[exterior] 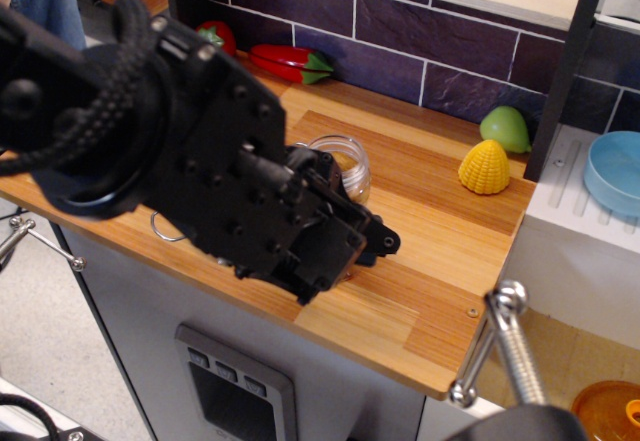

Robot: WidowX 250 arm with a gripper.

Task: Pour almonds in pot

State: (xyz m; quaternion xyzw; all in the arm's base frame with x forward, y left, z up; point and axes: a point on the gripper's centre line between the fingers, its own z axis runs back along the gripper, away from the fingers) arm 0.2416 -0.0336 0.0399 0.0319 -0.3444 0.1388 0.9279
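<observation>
The almonds show as brownish nuts in the clear jar [346, 165], which stands upright mid-counter; only its upper part shows above my arm. My gripper [362, 245] is low in front of the jar's base, its black body covering the jar's lower half and label. Whether the jaws are open or closed on the jar cannot be told. The steel pot is almost fully hidden behind my arm; only one thin wire loop handle [160, 230] shows at the left, near the counter's front.
A yellow corn [485, 167] and a green fruit [506, 128] sit at the back right. A red pepper [291, 62] lies by the tiled wall. A pale blue bowl [613, 171] rests on the white rack at right. A metal clamp [500, 346] stands at the front right.
</observation>
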